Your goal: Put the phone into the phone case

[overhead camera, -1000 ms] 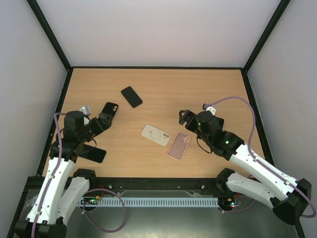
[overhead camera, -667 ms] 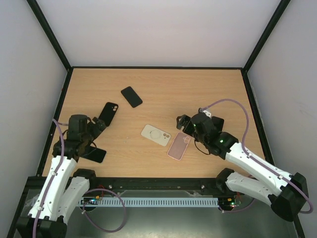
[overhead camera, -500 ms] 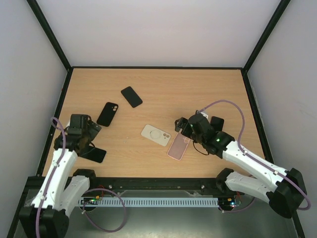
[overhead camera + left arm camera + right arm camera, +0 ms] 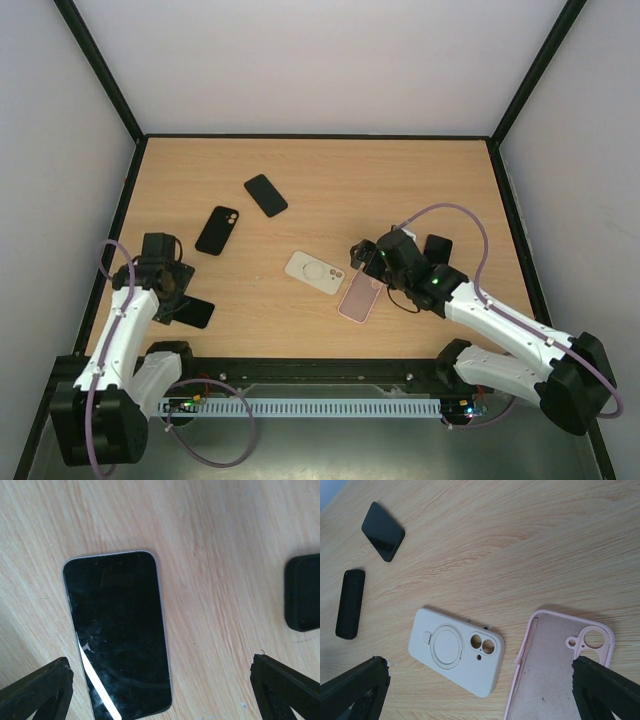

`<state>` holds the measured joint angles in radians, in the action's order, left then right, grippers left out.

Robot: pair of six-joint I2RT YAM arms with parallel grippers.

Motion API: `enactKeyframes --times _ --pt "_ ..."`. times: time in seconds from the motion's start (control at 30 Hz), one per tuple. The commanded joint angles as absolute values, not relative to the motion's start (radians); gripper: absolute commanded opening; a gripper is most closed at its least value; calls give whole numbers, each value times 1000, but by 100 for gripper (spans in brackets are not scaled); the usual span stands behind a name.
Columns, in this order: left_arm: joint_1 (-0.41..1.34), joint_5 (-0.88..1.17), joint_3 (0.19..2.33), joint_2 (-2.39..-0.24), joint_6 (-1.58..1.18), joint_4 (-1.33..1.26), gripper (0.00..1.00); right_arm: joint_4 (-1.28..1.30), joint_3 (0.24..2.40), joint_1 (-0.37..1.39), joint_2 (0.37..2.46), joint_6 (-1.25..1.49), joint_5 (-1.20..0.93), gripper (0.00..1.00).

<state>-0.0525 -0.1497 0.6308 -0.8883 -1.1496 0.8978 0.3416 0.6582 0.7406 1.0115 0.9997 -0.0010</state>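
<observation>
"Phone (image 4: 117, 630), where is it?"

"Flat on the table (image 4: 330, 180), screen up, at the near left, right under my left gripper (image 4: 172, 292). Its fingers are spread wide and hold nothing. I judge I'm at the pick-up. Next I must lower and close across the long edges."

"And the cases?"

"Pink case (image 4: 560, 665) lies hollow side up, empty, below my right gripper (image 4: 362, 256), which is also wide apart and empty. White case (image 4: 455, 657) beside it lies back up, so I can't tell what's inside."
</observation>
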Motion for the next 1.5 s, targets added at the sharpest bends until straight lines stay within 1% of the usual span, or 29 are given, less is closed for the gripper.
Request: enactKeyframes --times 0.0,0.23,0.43,0.6,0.77,0.9,1.0,1.2,1.3,1.47 --pt "-70 -134 580 -912 -1203 930 96 328 643 738 1004 1013 6 98" --pt "-72 -135 556 -949 -1250 942 94 365 669 738 1007 1007 25 98" --pt "-72 -107 534 -970 -1239 896 94 377 669 738 977 1009 31 97" --pt "-73 -128 524 -985 -1250 874 94 375 655 737 950 1021 41 98" --pt "-75 -94 487 -1019 -1268 840 94 384 643 738 934 1035 46 98" --pt "-75 -76 482 -1047 -1260 792 90 379 628 738 917 1048 39 98" --pt "-75 -87 495 -1070 -1258 788 90 387 625 738 907 1048 41 98" --pt "-75 -89 463 -1082 -1281 747 90 416 650 738 905 1037 63 97" --pt "-75 -42 435 -1092 -1259 686 90 408 653 738 907 1038 60 97" --pt "-75 -34 430 -1107 -1255 678 91 397 652 738 920 1043 54 97"
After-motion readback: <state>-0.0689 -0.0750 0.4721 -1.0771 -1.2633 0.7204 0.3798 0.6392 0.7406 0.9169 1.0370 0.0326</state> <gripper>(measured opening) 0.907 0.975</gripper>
